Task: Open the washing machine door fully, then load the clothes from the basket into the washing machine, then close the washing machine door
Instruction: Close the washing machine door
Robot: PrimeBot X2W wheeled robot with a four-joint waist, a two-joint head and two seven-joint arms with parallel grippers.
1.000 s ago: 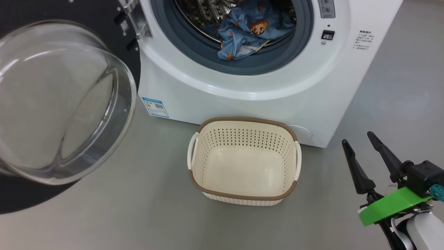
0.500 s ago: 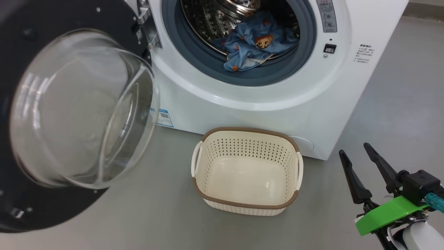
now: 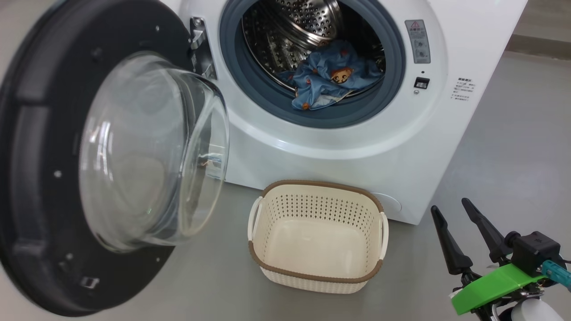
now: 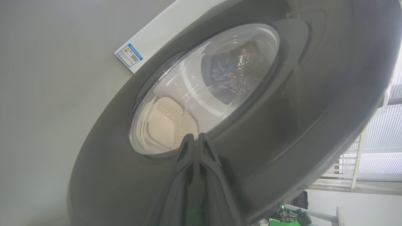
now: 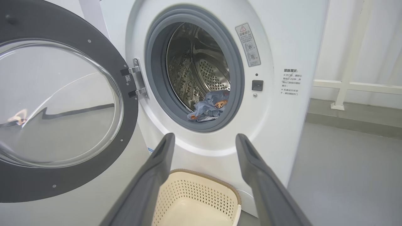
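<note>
Two dark fingers of the left gripper [image 4: 196, 138] are being held tight together, gripping nothing. Their tips are set at the outer face of the washing machine door [image 3: 147, 151], just below its glass window; whether contact is being made cannot be told. In the head view the door is standing swung out at the left of the frame. The clothes [image 3: 330, 78] are lying in the steel drum at top centre, with one blue edge drooping onto the grey-blue seal [image 3: 339, 118]. The basket [image 3: 312, 277] is standing empty on the floor [image 3: 513, 156], just before the washing machine [image 3: 312, 151]. The right gripper [image 3: 449, 206] is being held spread wide and empty at lower right. If the door is pushed shut from here, the drooping fabric is likely to be pinched against the seal, and the latch may be stopped from catching. The closed tips may also skid off the glossy rim.
</note>
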